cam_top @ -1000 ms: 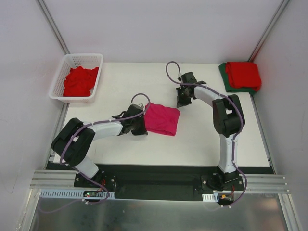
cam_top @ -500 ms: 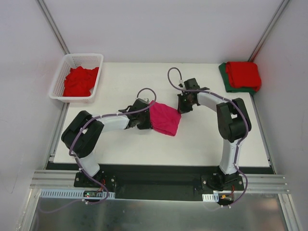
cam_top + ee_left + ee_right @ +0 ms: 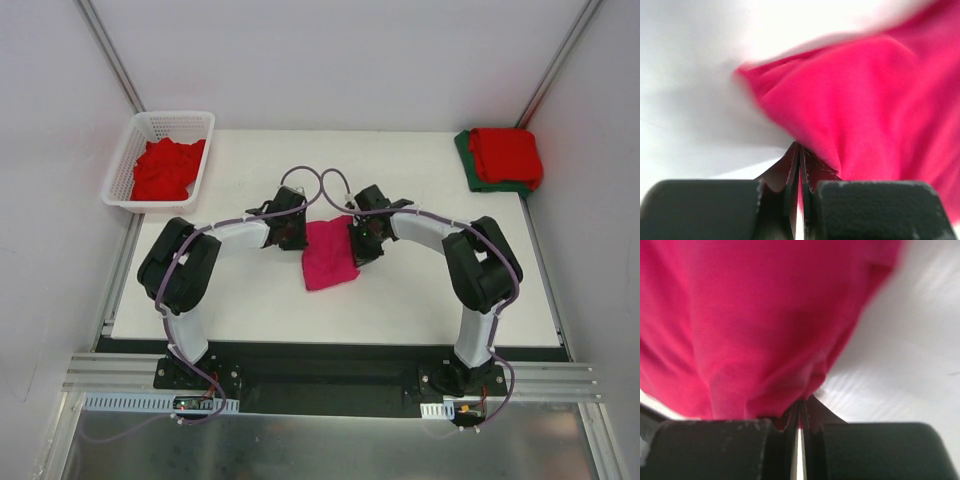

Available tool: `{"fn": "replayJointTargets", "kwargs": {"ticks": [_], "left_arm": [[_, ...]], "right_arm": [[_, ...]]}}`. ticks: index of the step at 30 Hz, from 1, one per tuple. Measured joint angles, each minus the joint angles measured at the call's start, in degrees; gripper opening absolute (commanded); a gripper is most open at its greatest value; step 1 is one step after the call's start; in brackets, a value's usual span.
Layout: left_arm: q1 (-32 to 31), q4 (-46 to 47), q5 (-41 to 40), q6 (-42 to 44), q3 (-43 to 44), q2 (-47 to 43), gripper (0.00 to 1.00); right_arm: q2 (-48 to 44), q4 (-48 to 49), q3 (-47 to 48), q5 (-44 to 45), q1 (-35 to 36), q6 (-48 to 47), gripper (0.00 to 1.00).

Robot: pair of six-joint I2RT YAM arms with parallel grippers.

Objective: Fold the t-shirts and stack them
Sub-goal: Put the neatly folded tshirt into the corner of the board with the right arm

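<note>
The magenta-pink t-shirt is folded into a narrow bundle at the middle of the table, held by its left and right sides between both grippers. My left gripper is shut on its left top corner, and the left wrist view shows pink cloth pinched at the closed tips. My right gripper is shut on the right edge, near the front corner, with the cloth bunched into its closed tips. A folded red t-shirt lies on a dark green one at the back right corner.
A white lattice basket at the back left holds crumpled red t-shirts. Grey walls close in on both sides. The two arms reach toward each other over the table's middle, cables looping above them.
The left gripper moved a little farther back. The right arm moved toward the front and slightly left, still closed on the shirt's right side, which now looks narrower.
</note>
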Motion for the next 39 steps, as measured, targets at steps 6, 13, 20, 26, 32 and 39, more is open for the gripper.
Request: {"fn": "replayJointTargets", "kwargs": {"ticks": [6, 13, 20, 26, 32, 39], "left_arm": [[4.4, -2.7, -1.2, 3.5, 3.2, 1.6, 0.00], [6.1, -3.3, -1.5, 5.2, 2.9, 1.1, 0.00], [6.1, -6.4, -2.7, 5.4, -2.6, -6.3, 0.00], [6.8, -6.8, 0.3, 5.4, -3.2, -15.7, 0.00], [7.2, -5.9, 4.3, 5.6, -1.7, -17.6, 0.00], [7.2, -3.6, 8.8, 5.6, -1.9, -16.3, 0.00]], "right_arm": [[-2.3, -3.3, -1.8, 1.9, 7.3, 3.7, 0.05], [-8.3, -6.5, -4.4, 10.1, 6.6, 6.4, 0.63], [-17.5, -4.0, -10.8, 14.1, 1.4, 8.9, 0.83], [-24.8, 8.4, -25.8, 4.8, -6.6, 13.9, 0.87], [-26.8, 26.0, -34.5, -5.7, -9.4, 22.0, 0.89], [-21.8, 45.8, -39.1, -13.2, -9.4, 32.3, 0.91]]}}
